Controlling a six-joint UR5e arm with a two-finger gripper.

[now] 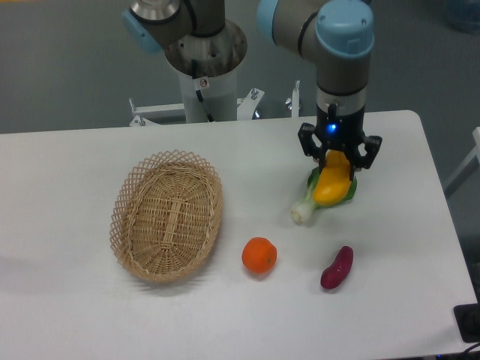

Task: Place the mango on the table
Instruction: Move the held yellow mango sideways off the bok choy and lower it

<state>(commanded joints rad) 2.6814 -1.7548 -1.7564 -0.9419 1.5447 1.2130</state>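
The fingers (339,159) were clamped on the upper end of the mango (331,184), which hung tilted near the bench's (67,315) far right corner, over a green leafy vegetable (321,196). I judged this the set-down step: the next move called for bringing the mango onto bare bench beside the vegetable rather than on it, then letting go. Whether the mango touched the vegetable was unclear, and the fingertips themselves were hard to make out.
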